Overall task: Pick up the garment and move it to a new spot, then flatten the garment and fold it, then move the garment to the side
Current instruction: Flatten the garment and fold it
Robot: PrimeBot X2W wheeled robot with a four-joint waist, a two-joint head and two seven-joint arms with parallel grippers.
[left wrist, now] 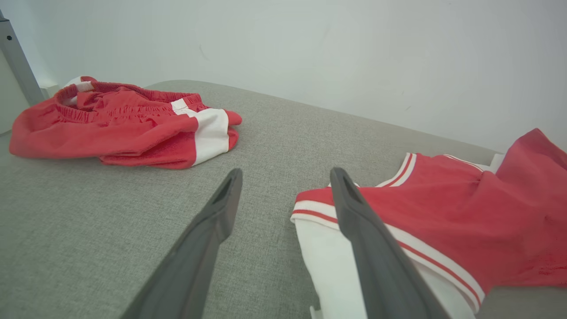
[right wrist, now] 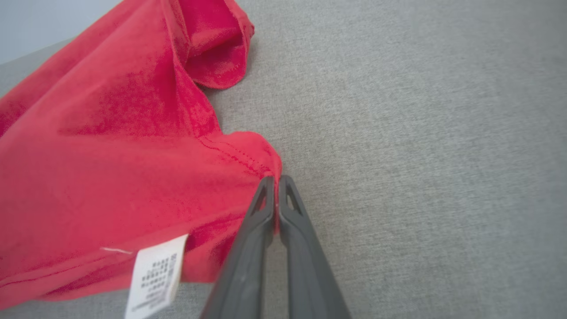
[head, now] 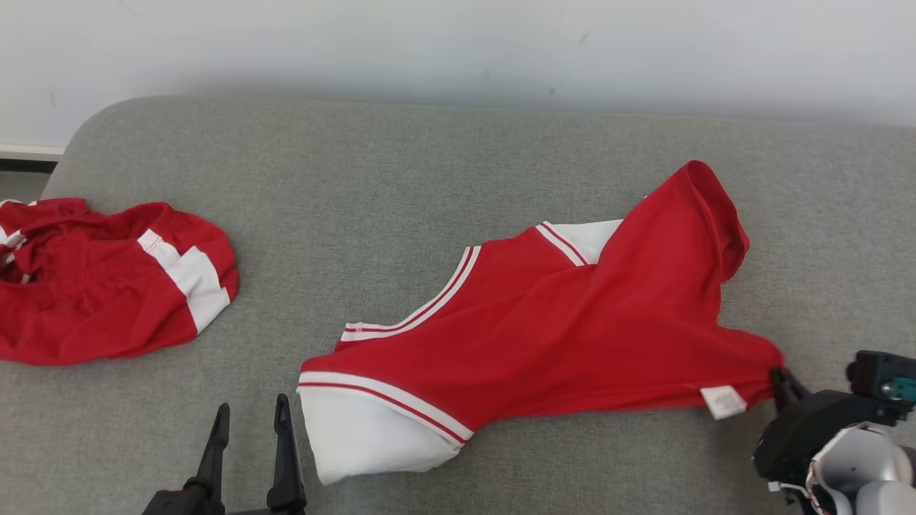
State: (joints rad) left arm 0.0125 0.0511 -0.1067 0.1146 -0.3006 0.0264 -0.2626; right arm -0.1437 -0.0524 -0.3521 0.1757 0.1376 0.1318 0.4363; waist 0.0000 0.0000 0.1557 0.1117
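My right claw (right wrist: 277, 178) pinches a hem corner of the red garment (head: 558, 322) on the grey counter (head: 429, 179); my left claw (head: 252, 404) hovers spread and empty beside its white sleeve (head: 358, 433).

Right gripper (right wrist: 275, 179) clamped (left gripper (head: 252, 404) spread)

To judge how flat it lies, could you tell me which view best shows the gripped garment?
The head view: the whole garment lies spread there, right gripper pinching its corner. The left wrist view shows its white end; the right wrist view, the pinched corner and label.
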